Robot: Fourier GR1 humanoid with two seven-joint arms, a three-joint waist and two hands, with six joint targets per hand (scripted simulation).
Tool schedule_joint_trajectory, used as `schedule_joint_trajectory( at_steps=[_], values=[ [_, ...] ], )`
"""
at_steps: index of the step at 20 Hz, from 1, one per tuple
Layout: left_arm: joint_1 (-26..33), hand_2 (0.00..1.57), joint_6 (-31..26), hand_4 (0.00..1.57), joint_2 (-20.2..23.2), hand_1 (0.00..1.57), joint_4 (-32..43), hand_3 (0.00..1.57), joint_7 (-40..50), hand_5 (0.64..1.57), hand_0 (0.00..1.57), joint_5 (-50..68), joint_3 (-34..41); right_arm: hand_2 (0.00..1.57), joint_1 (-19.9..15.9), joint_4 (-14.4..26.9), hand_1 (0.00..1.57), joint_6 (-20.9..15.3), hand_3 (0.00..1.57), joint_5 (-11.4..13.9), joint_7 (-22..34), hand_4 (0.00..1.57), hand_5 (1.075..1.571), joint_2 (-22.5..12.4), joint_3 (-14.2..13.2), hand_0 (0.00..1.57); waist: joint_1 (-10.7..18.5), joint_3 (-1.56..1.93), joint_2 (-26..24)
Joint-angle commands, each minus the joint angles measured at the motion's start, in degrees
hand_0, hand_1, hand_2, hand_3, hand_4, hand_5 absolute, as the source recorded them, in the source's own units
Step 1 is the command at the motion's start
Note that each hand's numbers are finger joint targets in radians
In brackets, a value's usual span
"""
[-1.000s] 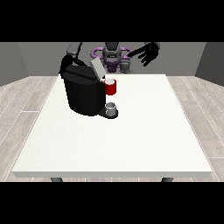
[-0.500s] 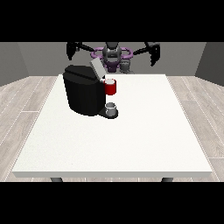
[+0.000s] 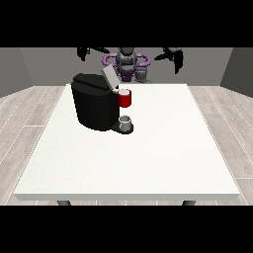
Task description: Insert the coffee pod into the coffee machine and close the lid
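Note:
The black coffee machine (image 3: 96,105) stands on the white table (image 3: 148,158), left of the middle and towards the back. Its grey lid (image 3: 109,77) is tilted up. A red cylinder with a pale top (image 3: 125,98) sits at the front of the machine's head; whether it is the pod I cannot tell. A small grey cup (image 3: 126,122) rests on the machine's base below it. The hand at the view's left (image 3: 88,51) is raised high above the machine, touching nothing. The hand at the view's right (image 3: 173,56) hangs far off to the right, fingers spread and empty.
The robot's purple and grey torso (image 3: 127,62) is behind the table's far edge. Around the table lies a pale wooden floor, with grey walls behind.
The hand at the view's left has risen up and slightly inward from behind the machine. The hand at the view's right has swung farther out. The lid still stands tilted up.

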Motion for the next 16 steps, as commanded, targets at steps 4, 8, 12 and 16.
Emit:
schedule_joint_trajectory(
  at_steps=[4, 8, 12, 16],
  values=[
    [4.2, 0.00, 1.4, 0.39, -0.4, 0.00, -8.5, 0.00, 4.4, 1.571, 0.00, 7.6, -8.6, 0.00, -7.7, 5.8, 0.00, 1.4, 0.00, -4.1, 3.9, 0.00, 1.571, -1.7, -4.4, 0.00, 3.2, 0.02, 2.3],
    [2.3, 0.00, 0.6, 0.36, -0.4, 0.00, -13.6, 0.00, 4.5, 1.571, 0.00, 5.8, -5.1, 0.00, -9.9, 7.2, 0.00, 1.4, 0.00, -7.8, 2.3, 0.09, 1.571, -0.8, -7.0, 0.00, 3.9, 0.03, 8.1],
    [8.1, 0.00, -0.8, 0.34, 0.3, 0.00, -20.2, 0.00, 4.4, 1.571, 0.00, 7.1, -8.3, 0.00, -11.5, 11.6, 0.00, 3.1, 0.00, -9.1, 2.6, 0.17, 1.571, -4.7, -9.7, 0.00, 5.3, 0.03, 9.6],
    [11.0, 0.00, 1.5, 0.30, 0.1, 0.00, -25.8, 0.00, 5.9, 1.571, 0.00, 7.5, -10.5, 0.00, -12.2, 13.1, 0.00, 2.4, 0.00, -7.4, 0.3, 0.00, 1.571, -2.3, -6.8, 0.00, 4.2, 0.02, 11.9]
  ],
)
